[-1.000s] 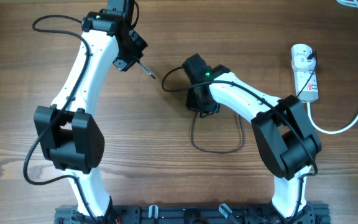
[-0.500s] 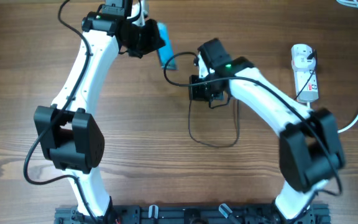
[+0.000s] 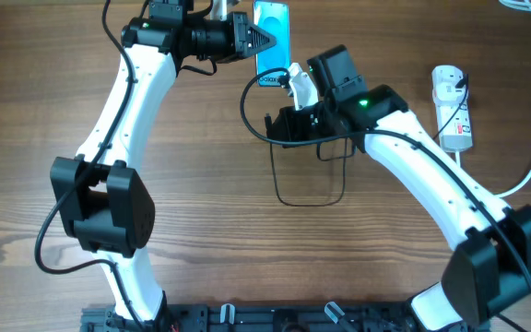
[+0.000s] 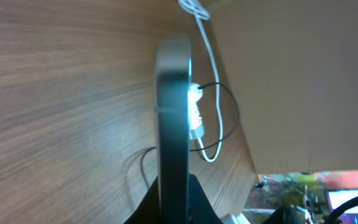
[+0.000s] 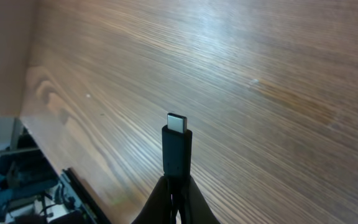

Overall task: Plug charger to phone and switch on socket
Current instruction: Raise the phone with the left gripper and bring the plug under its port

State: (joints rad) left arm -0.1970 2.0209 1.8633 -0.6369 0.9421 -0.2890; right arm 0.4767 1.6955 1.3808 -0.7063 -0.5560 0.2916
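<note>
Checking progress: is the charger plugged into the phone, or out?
Out: the charger tip stands bare in the right tool, with only table behind it.

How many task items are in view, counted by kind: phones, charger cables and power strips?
phone: 1
charger cable: 1
power strip: 1
Total: 3
</note>
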